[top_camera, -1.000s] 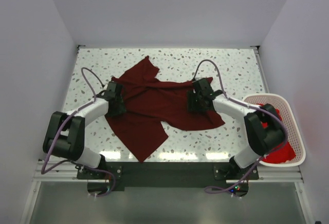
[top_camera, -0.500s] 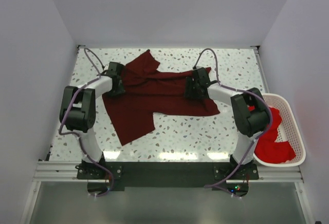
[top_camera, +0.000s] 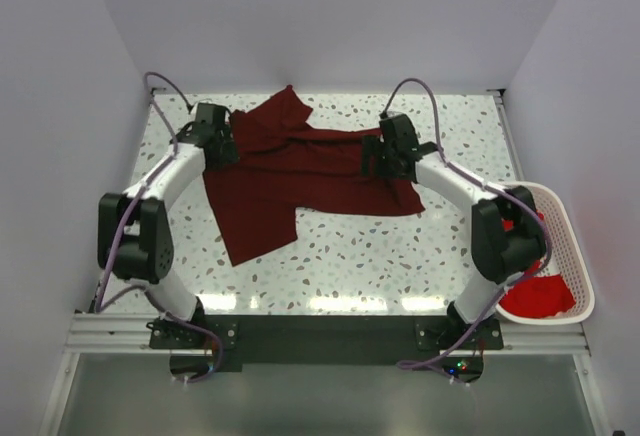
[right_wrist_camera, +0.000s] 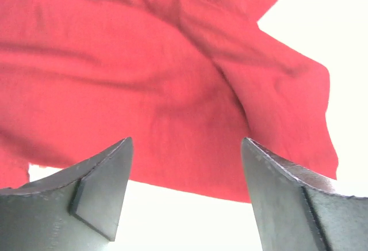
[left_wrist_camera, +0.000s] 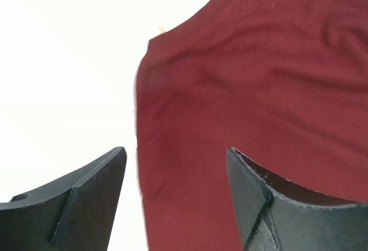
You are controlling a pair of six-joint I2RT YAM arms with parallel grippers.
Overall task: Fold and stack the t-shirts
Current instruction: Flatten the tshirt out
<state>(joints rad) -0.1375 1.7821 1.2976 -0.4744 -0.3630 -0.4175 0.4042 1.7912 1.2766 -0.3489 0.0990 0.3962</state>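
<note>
Here, toward the upper left of the overhead frame, the left hand (top_camera: 214, 134) is shown spread wide, empty, at the edge of the maroon t-shirt (top_camera: 300, 171), which is laid rumpled across the tabletop (top_camera: 400, 256). The right hand (top_camera: 385, 161), also wide, is placed over its right part. Red t-shirts (top_camera: 535, 296) are seen in the basket (top_camera: 572, 218), lower right.

**A:** Top view's bright and even, light pouring in from overhead. There are white glare streaks along the near edge of the table (top_camera: 340, 303), and only faint shadow around the t-shirt (top_camera: 300, 171).

**B:** Sharp right across the frame, too. Down at the left wrist, the table's blown out to pure white, and the left gripper (left_wrist_camera: 176, 153) looms dark and soft-edged.

**A:** Right wrist, same washout! The cloth reads far brighter red here, and the right gripper (right_wrist_camera: 187, 140) is slightly blurred up close.
</note>
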